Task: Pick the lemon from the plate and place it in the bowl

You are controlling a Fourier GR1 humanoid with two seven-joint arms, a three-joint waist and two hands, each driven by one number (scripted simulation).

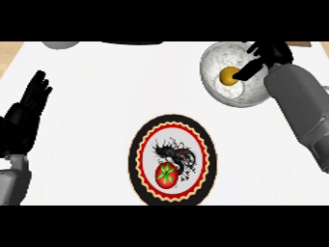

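1. Lemon [229, 76] sits inside the marbled white bowl [217, 60] at the desk's far right, its yellow showing just beside the right hand's fingers.
2. The right hand [270, 54] hangs over the bowl's rim, fingers pointing down at the lemon; whether they pinch it or only touch it cannot be told.
3. The left hand [24, 113] rests open at the left edge, fingers up.
4. The patterned plate [142, 140] lies mid-desk, well apart from the bowl, carrying a red tomato-like fruit [167, 174].
5. Risk: if the fingers lift away while touching the lemon, they could drag it up the bowl's wall or nudge the bowl along the white desk [89, 96].
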